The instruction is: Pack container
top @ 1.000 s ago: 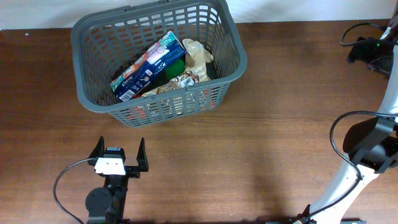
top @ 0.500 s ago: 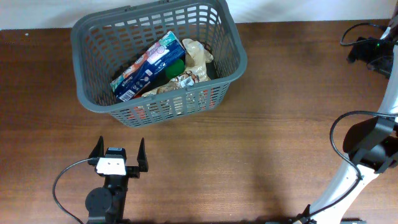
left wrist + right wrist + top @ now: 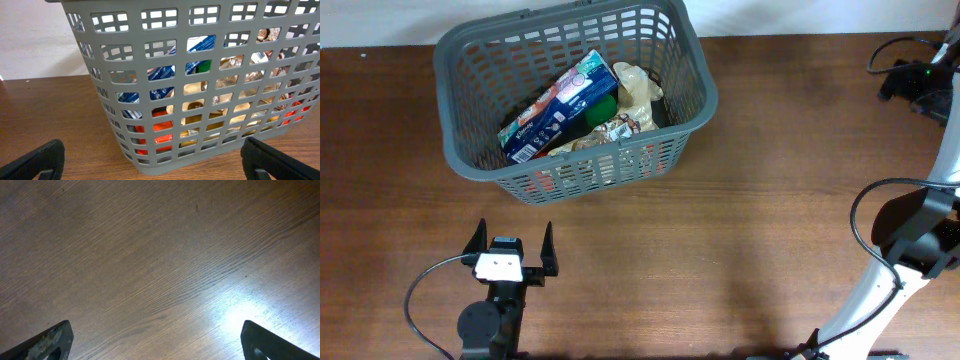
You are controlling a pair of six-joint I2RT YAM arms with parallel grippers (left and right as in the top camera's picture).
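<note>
The dark grey basket (image 3: 460, 160) stands at the back left of the table. It holds a blue box (image 3: 560, 105), a green item, crinkled snack packets and something red low down. In the left wrist view its slotted wall (image 3: 200, 85) fills most of the frame. My left gripper (image 3: 511, 243) is open and empty, above the table in front of the basket and apart from it; the left wrist view shows it too (image 3: 152, 160). My right gripper (image 3: 160, 340) is open and empty over bare wood. Its fingers show in the overhead view.
The right arm's white links and black cables (image 3: 905, 250) stand at the table's right edge. My right gripper is above the table at the back right corner. A white wall lies behind the basket.
</note>
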